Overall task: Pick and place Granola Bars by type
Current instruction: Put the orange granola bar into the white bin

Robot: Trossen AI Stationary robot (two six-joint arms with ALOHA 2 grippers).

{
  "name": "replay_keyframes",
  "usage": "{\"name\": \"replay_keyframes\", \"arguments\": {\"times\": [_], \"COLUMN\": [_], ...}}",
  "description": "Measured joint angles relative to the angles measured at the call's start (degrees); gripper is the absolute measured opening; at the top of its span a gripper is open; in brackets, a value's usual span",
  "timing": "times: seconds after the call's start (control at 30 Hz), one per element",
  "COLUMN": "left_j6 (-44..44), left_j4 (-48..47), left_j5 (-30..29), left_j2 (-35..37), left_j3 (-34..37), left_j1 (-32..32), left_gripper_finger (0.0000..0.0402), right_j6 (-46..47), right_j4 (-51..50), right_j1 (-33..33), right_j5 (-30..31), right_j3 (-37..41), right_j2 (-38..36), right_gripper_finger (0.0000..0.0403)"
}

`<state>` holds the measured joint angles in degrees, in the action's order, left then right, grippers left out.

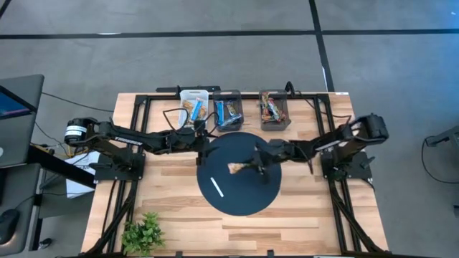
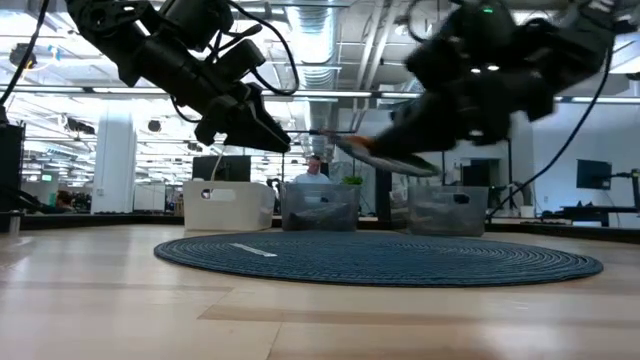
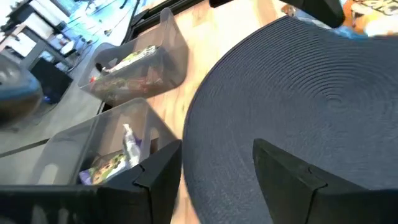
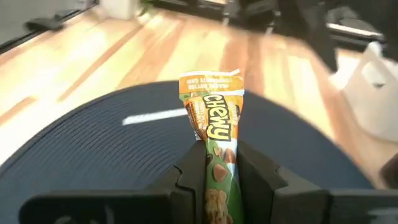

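Granola bar (image 4: 212, 134), one, in right gripper (image 4: 217, 163); three bins (image 1: 229, 110) behind, contents blurred.

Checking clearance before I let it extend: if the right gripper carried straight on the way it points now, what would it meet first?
Probably nothing soon. The right gripper, shut on a granola bar, points across the dark round mat above the white stick; beyond looks like bare table, though depth is unclear.

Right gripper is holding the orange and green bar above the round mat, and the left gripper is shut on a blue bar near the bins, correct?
Not quite. The left gripper is open and holds nothing, as the left wrist view shows. The rest stands: the right gripper is shut on the orange and green bar above the round mat, and the left gripper sits near the bins.
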<state>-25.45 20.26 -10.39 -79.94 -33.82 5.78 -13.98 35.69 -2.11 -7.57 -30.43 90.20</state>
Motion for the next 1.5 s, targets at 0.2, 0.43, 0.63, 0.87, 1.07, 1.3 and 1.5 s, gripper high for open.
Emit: {"name": "replay_keyframes", "arguments": {"times": [0.2,0.43,0.63,0.87,1.07,1.3,1.5], "left_j6": [-0.06,3.95,7.74,9.43,12.39,12.37,9.9], "left_j4": [-3.47,-15.39,-20.15,-19.94,-19.31,-10.83,-0.36], "left_j5": [-1.08,-2.44,4.5,9.05,9.02,10.09,12.92], "left_j2": [1.53,7.24,8.5,6.7,6.7,0.24,-6.88], "left_j3": [0.04,0.02,0.31,0.31,0.31,0.23,0.31], "left_j1": [0.02,-0.2,-0.72,-0.74,-0.74,-0.72,-0.72], "left_gripper_finger": [0.0193,0.0193,0.0193,0.0193,0.0193,0.0193,0.0193], "right_j6": [-2.28,-2.55,-2.53,-2.52,-2.53,-3.77,-6.37], "right_j4": [-4.47,-15.89,-16.64,-16.33,-15.98,-17.41,-22.42], "right_j1": [2.8,5.29,6.78,7.91,9.02,10.37,10.34], "right_j5": [-0.63,-1.49,-1.52,-1.62,-1.56,-1.67,-3.68], "right_j3": [-11.28,-23.43,-27.77,-28.27,-28.27,-28.32,-26.63], "right_j2": [10.09,20.9,24.92,25.37,25.3,21.76,15.23], "right_gripper_finger": [0.0066,0.0066,0.0066,0.0087,0.0154,0.0224,0.0239]}}
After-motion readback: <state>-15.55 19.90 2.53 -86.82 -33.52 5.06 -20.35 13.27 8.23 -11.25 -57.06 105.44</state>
